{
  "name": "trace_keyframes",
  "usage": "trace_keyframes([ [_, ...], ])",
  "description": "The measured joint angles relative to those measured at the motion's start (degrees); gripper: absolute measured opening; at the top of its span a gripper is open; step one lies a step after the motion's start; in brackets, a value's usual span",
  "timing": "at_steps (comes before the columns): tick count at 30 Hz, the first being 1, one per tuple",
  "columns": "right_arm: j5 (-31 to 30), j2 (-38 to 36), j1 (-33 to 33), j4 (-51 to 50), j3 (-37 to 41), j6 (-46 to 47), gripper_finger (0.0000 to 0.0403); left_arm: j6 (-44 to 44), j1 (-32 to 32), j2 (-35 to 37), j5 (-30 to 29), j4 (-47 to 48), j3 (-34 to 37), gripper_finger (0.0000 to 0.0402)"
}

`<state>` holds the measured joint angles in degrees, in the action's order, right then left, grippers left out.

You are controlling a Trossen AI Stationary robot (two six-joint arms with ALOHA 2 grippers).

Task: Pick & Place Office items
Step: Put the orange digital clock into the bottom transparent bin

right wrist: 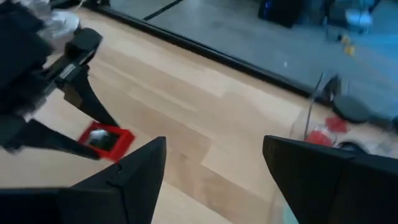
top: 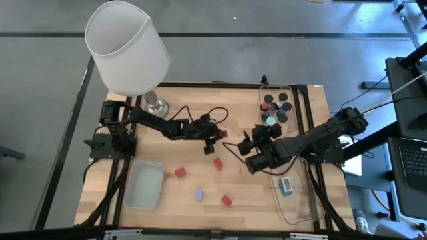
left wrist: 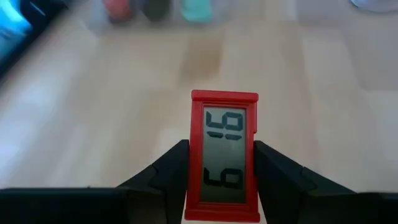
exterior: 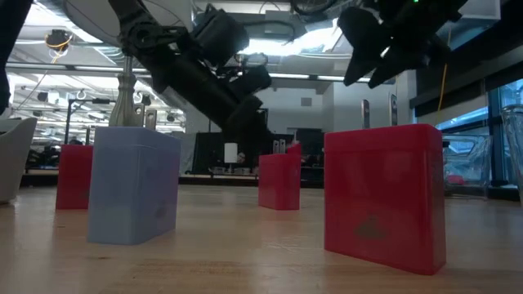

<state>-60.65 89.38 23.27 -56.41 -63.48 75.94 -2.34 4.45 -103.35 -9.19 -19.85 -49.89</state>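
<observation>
while the left arm reaches across the middle of the table from the lamp [top: 127, 47] side, its left gripper [top: 215, 134] is closed on a small red block with a grey digit display [left wrist: 224, 155], one dark finger [left wrist: 163, 180] pressing each long side, and the block is lifted above the wood. the right gripper [top: 250, 148] hangs in the air just beside it, toward the right of the table, with its two fingers [right wrist: 127, 177] standing well apart and nothing between them; in its own view the held red block shows between the other arm's fingers. on the table i see other red blocks: one [top: 218, 163] near the centre, one [top: 179, 173] closer to the frosted tray [top: 145, 185], and one [top: 227, 199] toward the front edge, with a small pale blue piece [top: 199, 194] standing between the last two. the clear tray at the far right [top: 278, 107] holds several short dark cylinders [top: 283, 97], some red ones, and a teal one [top: 271, 121]. another clear tray at the near right [top: 298, 200] holds a flat teal and white piece [top: 285, 186]. from table height, the blue piece [exterior: 133, 185] and the red blocks [exterior: 384, 196] stand upright on the wood.
</observation>
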Motion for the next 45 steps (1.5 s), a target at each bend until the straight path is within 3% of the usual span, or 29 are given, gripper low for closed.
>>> trace_keyframes([
  [10, 11.37, -3.79, -9.88, 0.76, 0.0, -2.03, 0.0272, -9.86, -4.68, 0.11, -15.22, -10.43, -0.04, 0.0149],
  [17, 19.09, -9.61, -16.26, 7.04, 0.0, -12.49, 0.0272, -13.64, -7.88, 0.11, -24.89, -13.73, -0.07, 0.015],
  [24, 41.24, -11.82, -20.05, 20.73, 0.0, -27.38, 0.0272, -14.47, -9.15, 0.35, -32.01, -16.47, -0.09, 0.015],
  [26, 44.7, -11.82, -20.5, 22.88, 0.0, -28.69, 0.0272, -14.45, -9.41, 0.35, -32.85, -18.3, -0.09, 0.015],
  [32, 43.75, -11.82, -20.64, 25.63, 0.0, -30.31, 0.0272, -15.05, -10.23, 0.41, -32.93, -23.0, -0.15, 0.015],
  [45, 43.66, -11.8, -20.61, 31.28, 0.0, -34.32, 0.0272, -18.41, -10.85, 0.43, -33.21, -23.26, -4.74, 0.015],
])
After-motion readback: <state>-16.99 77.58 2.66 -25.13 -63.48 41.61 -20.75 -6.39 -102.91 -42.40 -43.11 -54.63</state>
